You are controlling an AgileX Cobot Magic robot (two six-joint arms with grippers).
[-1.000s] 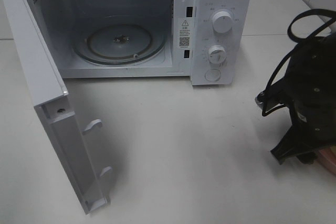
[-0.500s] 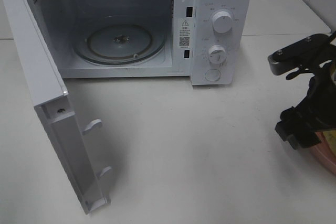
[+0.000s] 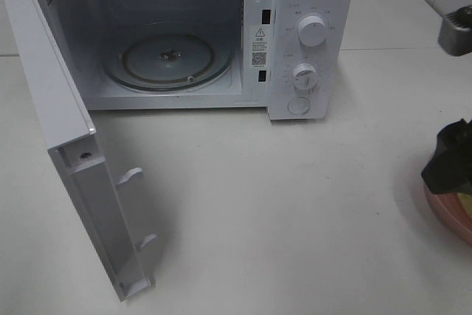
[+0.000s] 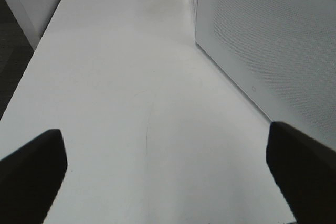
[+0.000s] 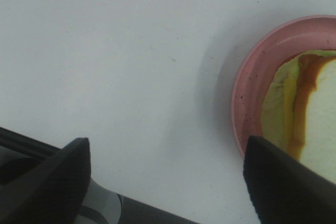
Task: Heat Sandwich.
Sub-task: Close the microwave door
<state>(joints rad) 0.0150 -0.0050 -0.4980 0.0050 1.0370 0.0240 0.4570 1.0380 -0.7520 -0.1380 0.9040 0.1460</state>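
Spanning the room, white table [image 3: 295,212]; sandwich [image 5: 320,124] plated; left hand [image 4: 168,171], right hand [image 5: 165,177] wide.

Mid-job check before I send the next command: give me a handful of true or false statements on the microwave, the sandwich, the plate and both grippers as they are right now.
1. The microwave door is closed. False: it stands swung wide open.
2. The glass turntable inside is bare. True.
3. The sandwich lies on the pink plate. True.
4. The right gripper is clamped on the sandwich. False: its fingers stand apart over the white table, with nothing between them.
5. The left gripper is holding the plate. False: it is open over bare table beside the microwave.
6. The plate sits at the right edge of the exterior view. True.
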